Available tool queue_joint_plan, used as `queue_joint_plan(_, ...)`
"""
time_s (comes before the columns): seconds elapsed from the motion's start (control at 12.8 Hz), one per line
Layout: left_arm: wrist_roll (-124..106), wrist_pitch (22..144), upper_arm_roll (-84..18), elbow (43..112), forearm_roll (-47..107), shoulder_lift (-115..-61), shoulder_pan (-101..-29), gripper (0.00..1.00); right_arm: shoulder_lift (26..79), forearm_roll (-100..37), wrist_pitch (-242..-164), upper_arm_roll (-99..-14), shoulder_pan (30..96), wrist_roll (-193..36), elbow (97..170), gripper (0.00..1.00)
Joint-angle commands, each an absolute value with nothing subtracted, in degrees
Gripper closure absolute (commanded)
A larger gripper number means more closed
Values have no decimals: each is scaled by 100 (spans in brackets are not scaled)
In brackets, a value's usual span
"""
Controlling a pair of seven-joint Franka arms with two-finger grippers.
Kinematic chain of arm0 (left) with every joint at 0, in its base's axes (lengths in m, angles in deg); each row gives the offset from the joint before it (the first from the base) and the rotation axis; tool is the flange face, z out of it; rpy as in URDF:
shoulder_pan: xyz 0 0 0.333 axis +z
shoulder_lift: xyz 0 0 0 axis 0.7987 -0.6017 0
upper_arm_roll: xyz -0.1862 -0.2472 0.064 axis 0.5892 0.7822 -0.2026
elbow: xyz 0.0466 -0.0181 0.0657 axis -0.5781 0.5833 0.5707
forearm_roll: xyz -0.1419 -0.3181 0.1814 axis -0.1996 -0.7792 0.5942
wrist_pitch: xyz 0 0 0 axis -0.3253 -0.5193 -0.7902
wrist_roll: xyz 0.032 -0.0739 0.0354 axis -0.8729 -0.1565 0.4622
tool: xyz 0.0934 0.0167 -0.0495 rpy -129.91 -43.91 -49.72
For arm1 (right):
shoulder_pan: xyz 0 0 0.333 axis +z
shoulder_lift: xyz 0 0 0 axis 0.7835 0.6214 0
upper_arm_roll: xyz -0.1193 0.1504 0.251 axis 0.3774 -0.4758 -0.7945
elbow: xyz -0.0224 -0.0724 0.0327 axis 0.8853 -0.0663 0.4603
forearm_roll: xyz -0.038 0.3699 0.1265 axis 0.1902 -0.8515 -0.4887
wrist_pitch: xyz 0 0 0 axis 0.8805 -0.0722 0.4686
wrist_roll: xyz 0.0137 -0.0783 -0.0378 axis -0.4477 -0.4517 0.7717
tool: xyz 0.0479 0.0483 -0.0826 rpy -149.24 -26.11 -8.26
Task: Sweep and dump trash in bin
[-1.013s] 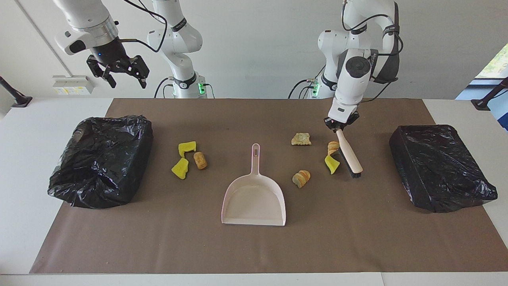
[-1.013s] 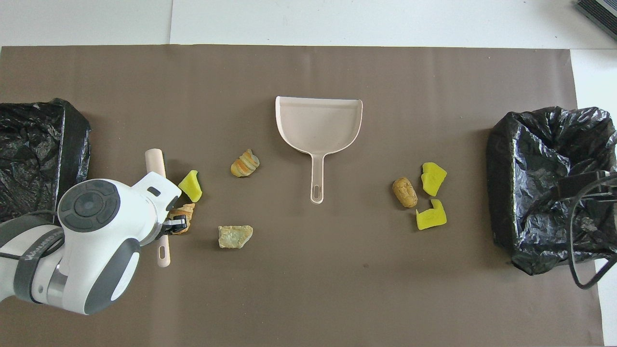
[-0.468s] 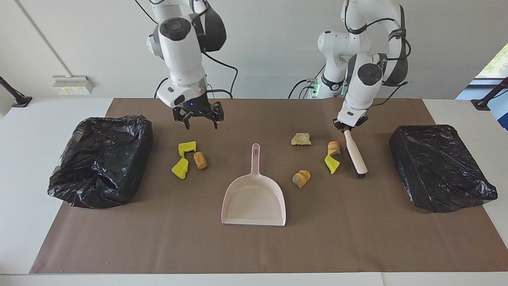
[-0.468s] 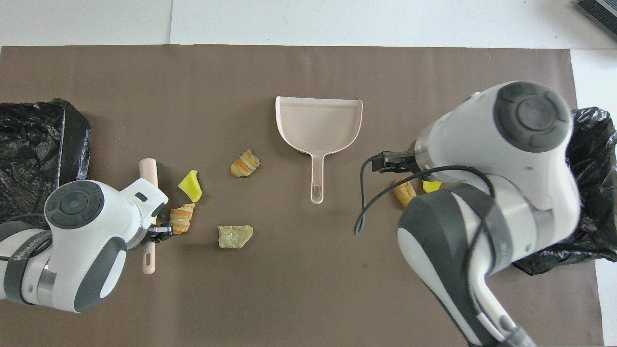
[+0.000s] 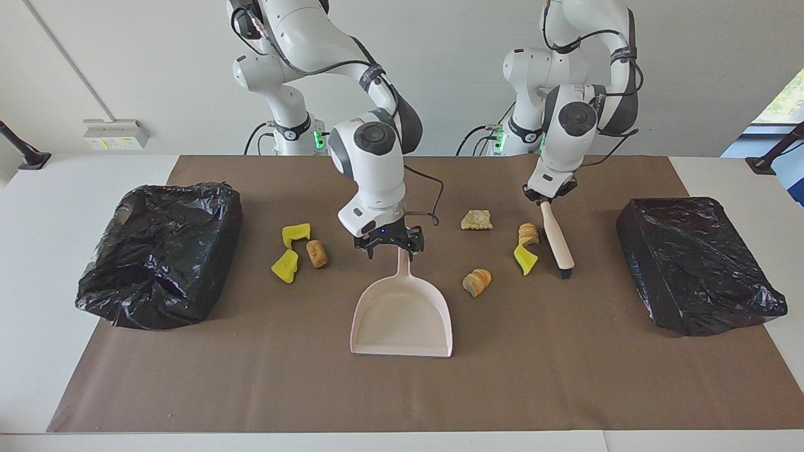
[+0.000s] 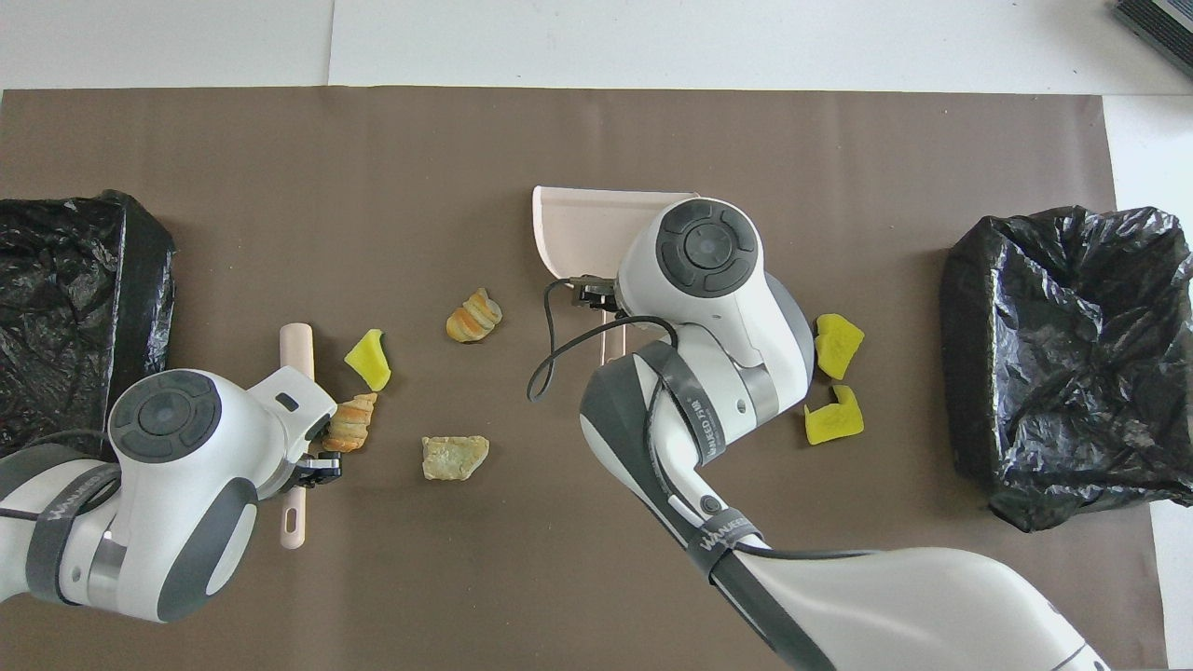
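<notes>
Your trash lies in two clusters on the brown mat [image 5: 251, 389]. Toward the left arm's end: a pastry square [image 5: 477, 220], two bread slices [image 5: 528, 233] [image 5: 477, 281] and a yellow bit [image 5: 524, 259], all just beside the brush [image 5: 556, 242]. Your left gripper [image 5: 544, 196] is clamped on the brush handle. Toward the right arm's end: two sponge bits [image 5: 295, 234] [image 5: 286, 266] and a cork [image 5: 317, 253]. Between the clusters sits the dustpan [image 5: 402, 314]; your right gripper [image 5: 389, 245], jaws spread wide, hangs over its handle, holding nothing. A black bin [image 5: 160, 251] [image 5: 694, 263] flanks each end.
</notes>
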State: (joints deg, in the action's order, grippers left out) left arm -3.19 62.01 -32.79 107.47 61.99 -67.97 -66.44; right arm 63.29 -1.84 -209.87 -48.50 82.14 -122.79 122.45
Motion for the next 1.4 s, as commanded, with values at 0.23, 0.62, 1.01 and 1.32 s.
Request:
queue_joint_plan(0.23,-268,6249,-3292,10996,5871,-6548,-7453,100,6517,-197,-20966,-4813,8384,-12193,12307,0)
queue_joint_plan(0.62,-144,6547,-3301,10865,5343,-6644,-7903,100,6464,-309,-20272,-4805,8366,-11545,12247,100)
queue_joint_plan(1.01,-250,6443,-3336,10364,5378,-6891,-7526,100,5956,-591,-19911,-4796,7963,-10465,12334,100)
queue_joint_plan(1.32,-267,6162,-3336,10390,5414,-6750,-7173,100,5140,-689,-18963,-4787,7523,-8041,12790,100)
